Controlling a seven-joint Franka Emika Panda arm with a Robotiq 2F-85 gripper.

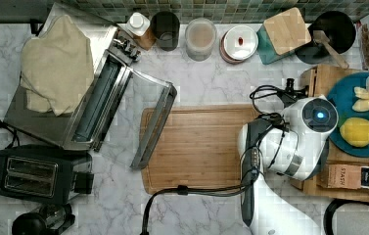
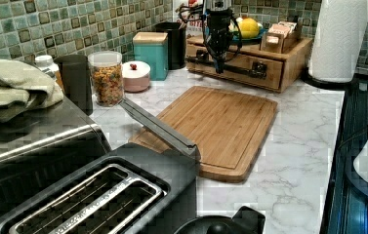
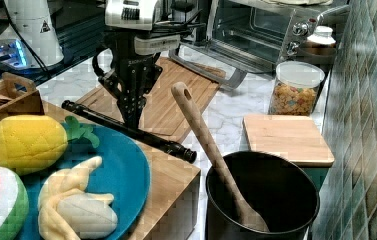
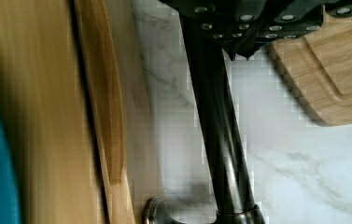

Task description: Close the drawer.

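Marble worktop point(image 2: 289, 146) runs under a tiled wall, and the landmark for everything is the bamboo cutting board point(image 1: 199, 147) lying flat in its middle. Just beyond the board's far corner in the left view stands one light wooden stand point(image 2: 296, 51), carrying a teal plate point(image 3: 121, 170) of toy fruit and one box of tea bags point(image 1: 351, 177). The drawer point(image 2: 237, 68) sits in the stand's front, facing the board; in the left view its front looks nearly flush, so I judge it close to shut, though a narrow gap shows in the wrist view. One long dark bar handle point(image 3: 126, 129) runs across that front.

The arm hangs over the handle, on the board's side of the stand. The claw point(image 3: 132, 117) points down at the bar, touching or just above it; whether it is clenched or released I cannot tell.

The drawer looks stiff, light and rigid, likely sliding easily. The handle is smooth metal and could be slippery, so a flat push on the bar or the wooden front should serve better than a pinch.
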